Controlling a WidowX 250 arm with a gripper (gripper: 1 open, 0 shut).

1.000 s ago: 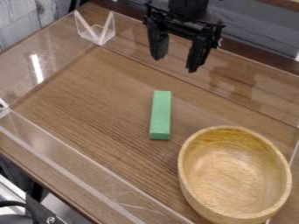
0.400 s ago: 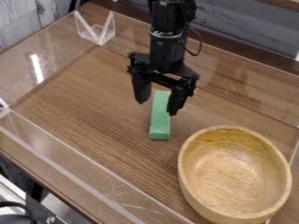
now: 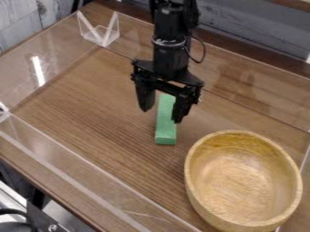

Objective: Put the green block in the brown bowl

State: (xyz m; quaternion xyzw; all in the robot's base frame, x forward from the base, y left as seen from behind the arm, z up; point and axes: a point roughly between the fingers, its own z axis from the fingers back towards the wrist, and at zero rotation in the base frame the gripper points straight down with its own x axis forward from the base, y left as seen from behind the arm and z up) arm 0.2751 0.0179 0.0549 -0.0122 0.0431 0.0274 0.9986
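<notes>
A: Camera view, item 1: gripper [image 3: 166, 105], pointing straight down, fingers [image 3: 143, 95] spread wide, nothing pinched. Status?

B: Low over the far end of the green block [image 3: 166, 126]. One finger each side of the bar, as far as I can tell; contact w/ the block can't be confirmed from this angle.

A: Item 2, green block, location?

B: Flat on the wooden table [image 3: 85, 118], approx. centre, long axis running away from the lens. Near end clear, far end partly hidden behind the fingers.

A: Item 3, brown bowl [image 3: 285, 181]?

B: Lower right, upright, nothing inside, well apart from the block.

A: Step in hand?

B: Judging it as pre-grasp: block not yet picked up.

A: Next move req.?

B: Probably close fingers across the block's narrow width, lift w/o tipping it, carry toward the bowl, release over the rim. Grip sits off-centre, so the bar may droop.
</notes>
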